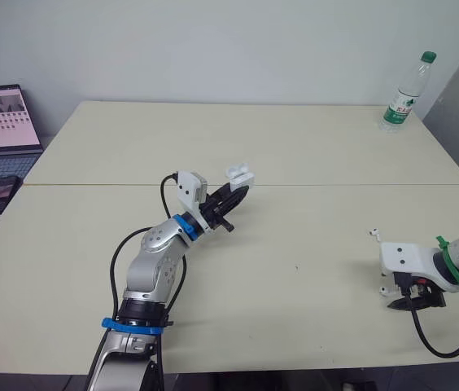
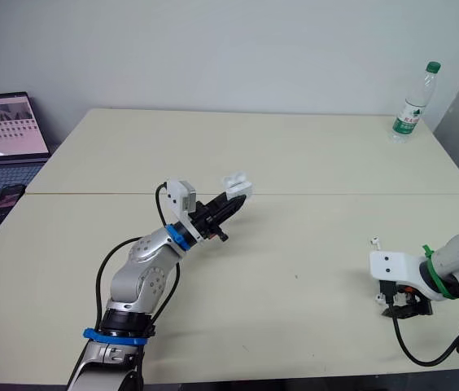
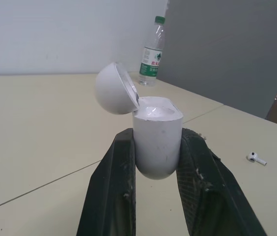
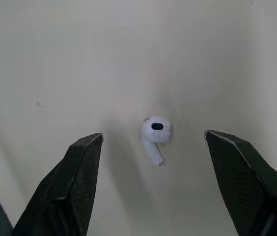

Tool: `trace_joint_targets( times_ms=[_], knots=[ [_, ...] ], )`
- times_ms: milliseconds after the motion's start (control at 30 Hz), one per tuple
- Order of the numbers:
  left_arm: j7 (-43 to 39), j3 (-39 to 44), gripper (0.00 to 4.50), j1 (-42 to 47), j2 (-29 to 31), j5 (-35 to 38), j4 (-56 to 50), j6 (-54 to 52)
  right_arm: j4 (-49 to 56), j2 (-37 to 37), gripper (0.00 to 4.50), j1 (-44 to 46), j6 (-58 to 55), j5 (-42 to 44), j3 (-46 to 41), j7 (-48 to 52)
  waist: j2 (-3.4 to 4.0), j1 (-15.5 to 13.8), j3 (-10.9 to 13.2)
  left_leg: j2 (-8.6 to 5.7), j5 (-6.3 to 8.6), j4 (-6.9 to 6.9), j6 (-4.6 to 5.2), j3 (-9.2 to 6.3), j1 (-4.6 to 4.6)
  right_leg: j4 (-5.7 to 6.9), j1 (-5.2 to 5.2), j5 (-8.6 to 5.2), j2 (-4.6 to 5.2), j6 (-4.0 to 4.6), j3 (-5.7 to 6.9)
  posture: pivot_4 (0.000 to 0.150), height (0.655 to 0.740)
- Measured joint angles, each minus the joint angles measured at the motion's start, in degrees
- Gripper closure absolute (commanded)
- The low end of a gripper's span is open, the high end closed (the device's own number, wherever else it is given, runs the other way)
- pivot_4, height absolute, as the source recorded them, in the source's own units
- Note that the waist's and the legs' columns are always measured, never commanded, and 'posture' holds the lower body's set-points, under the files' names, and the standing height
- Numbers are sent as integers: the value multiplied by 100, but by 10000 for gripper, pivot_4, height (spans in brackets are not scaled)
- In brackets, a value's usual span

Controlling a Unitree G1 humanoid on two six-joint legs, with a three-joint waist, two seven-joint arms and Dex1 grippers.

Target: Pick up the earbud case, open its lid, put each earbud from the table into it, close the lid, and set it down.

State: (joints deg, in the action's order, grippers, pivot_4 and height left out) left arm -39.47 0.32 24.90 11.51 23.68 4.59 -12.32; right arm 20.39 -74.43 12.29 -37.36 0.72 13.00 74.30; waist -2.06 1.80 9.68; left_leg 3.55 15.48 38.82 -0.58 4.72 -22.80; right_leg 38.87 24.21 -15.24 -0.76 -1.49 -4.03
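— Surroundings?
— A second earbud (image 1: 372, 233) lies just beyond the right gripper (image 4: 153, 136); the bottle (image 1: 404, 96) stands far ahead.
— Room?
— Bare table (image 1: 295, 147) ahead of both grippers.
— Tools?
— Right gripper is low, spread wide astride an earbud (image 4: 154, 130). Left gripper (image 1: 238, 194) is raised, clamping the case (image 3: 157, 147), lid (image 3: 111, 91) open.

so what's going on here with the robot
The left gripper holds the case up off the table, its lid flipped open. The right gripper is down at the table with its fingers open on either side of one earbud. The other earbud lies on the table a little way off. Neither is in the case yet.
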Motion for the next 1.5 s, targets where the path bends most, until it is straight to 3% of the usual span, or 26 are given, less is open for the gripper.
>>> trace_joint_targets(
  times_ms=[267,800,900,1133,1400,1500],
  knots=[
    [13,-4,37621,16,-84,-9,18,12,183,115,9373,407,-747,-667,592,-232,0,-1,0,-1,0,0,0,1,0,0,2,0,0,1,1,1500,7362],
    [16,-6,37621,-6,-188,-39,40,27,443,357,9373,669,-1744,-743,918,-362,0,-4,0,-3,0,1,0,-1,-1,1,1,1,0,2,2,1500,7362],
    [15,-7,37621,-14,-213,-56,42,27,529,357,14579,668,-1837,-734,938,-370,0,-4,0,-3,0,1,0,-1,-2,1,1,1,0,2,2,1500,7362],
    [9,-8,37621,-28,-228,-97,63,29,741,358,40344,668,-2018,-615,967,-428,0,-4,0,-4,0,1,0,-1,-1,1,1,1,0,2,2,1500,7362],
    [6,-8,37621,-28,-228,-122,94,29,819,387,41189,669,-2083,-432,940,-488,0,-4,0,-3,0,1,0,-1,-1,1,1,1,-1,2,2,1500,7362],
    [10,-10,37621,-28,-252,-130,99,29,718,797,41189,730,-1754,-302,627,-749,0,6,0,-4,0,4,0,1,0,4,1,1,-2,2,0,1500,7362]
  ],
)
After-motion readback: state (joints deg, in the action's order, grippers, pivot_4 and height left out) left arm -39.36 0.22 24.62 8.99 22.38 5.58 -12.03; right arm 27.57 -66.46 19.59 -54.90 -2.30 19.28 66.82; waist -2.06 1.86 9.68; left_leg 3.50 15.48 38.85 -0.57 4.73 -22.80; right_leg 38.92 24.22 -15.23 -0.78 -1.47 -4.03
